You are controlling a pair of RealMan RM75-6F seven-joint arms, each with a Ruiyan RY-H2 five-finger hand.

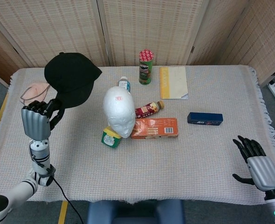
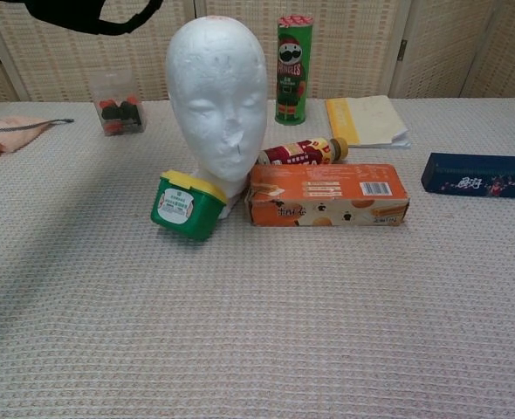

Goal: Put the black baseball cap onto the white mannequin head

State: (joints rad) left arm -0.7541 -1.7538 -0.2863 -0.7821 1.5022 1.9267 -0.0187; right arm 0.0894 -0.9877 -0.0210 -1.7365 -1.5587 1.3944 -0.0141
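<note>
- Black baseball cap is held up in the air by the left hand, whose fingers are curled around the cap's lower edge; the cap's crown rises above and just to the right of that hand in the head view.
- In the chest view only the cap's lower edge shows, at the top left corner of the frame, and the left hand itself is out of that frame.
- White mannequin head stands upright on the table, to the right of the left hand and apart from the cap; it wears nothing.
- Touching the mannequin's base are a green tub with a yellow lid on the side nearer the left hand and an orange box on the far side, with a small bottle lying behind the box.
- Right hand sits low at the table's near right corner, fingers spread and holding nothing, well apart from the mannequin.
- Dark blue box lies beyond the right hand, between it and the table's back edge.
- Pink cloth lies on the table just behind the left hand.
</note>
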